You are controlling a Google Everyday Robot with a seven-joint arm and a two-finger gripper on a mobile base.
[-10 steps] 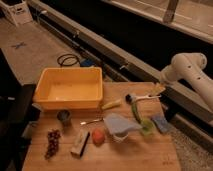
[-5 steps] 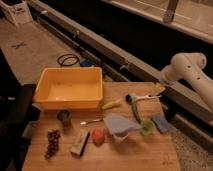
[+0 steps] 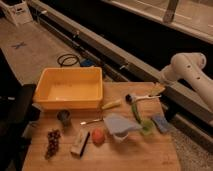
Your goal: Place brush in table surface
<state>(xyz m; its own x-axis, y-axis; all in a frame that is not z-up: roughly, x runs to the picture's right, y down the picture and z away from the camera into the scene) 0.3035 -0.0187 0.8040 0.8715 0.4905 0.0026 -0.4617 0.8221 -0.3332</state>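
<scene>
The brush (image 3: 139, 97) lies low over the far right part of the wooden table surface (image 3: 145, 155), with its dark round head to the left and its thin whitish handle pointing right. My gripper (image 3: 158, 90) is above the handle's right end, at the tip of the white arm (image 3: 186, 69) that reaches in from the right. I cannot tell whether the brush rests on the wood or is held just above it.
A yellow tub (image 3: 70, 89) stands at the back left. A long green stick (image 3: 136, 112), a green item (image 3: 146, 126), a blue sponge (image 3: 161, 123), a grey-blue cloth (image 3: 120, 125), an orange ball (image 3: 98, 136), a white-and-black block (image 3: 80, 143), grapes (image 3: 52, 142) and a dark cup (image 3: 64, 117) lie on the table.
</scene>
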